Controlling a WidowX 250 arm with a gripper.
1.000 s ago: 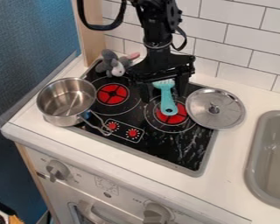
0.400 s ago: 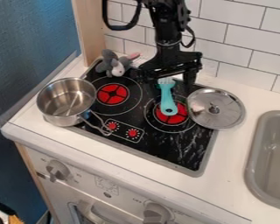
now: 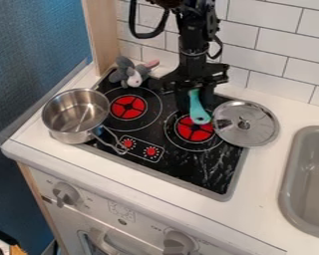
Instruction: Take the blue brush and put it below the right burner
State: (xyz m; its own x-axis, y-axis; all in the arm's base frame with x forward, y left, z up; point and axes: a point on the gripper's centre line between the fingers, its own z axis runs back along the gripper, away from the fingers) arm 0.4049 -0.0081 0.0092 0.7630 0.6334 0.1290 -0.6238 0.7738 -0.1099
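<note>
Camera view: my black metal 2-finger gripper point(image 3: 194, 104) hangs over the back right of the stove, with my jaws narrow, closed on the turquoise plastic brush point(image 3: 198, 110). I seem to have it by the head, and the round end of its handle points to the front, over the back part of the red and black round right burner point(image 3: 195, 130). I can't tell if it is off the stove.

Next I should hold tight, lift a little, and bring it over the burner to the bare front of the shiny black stove top point(image 3: 205, 167). The round silver metal lid point(image 3: 255, 130) is just beside the burner, so I should go straight and not bump it. Then I should go down slowly, lay the brush flat, and only then let go.
</note>
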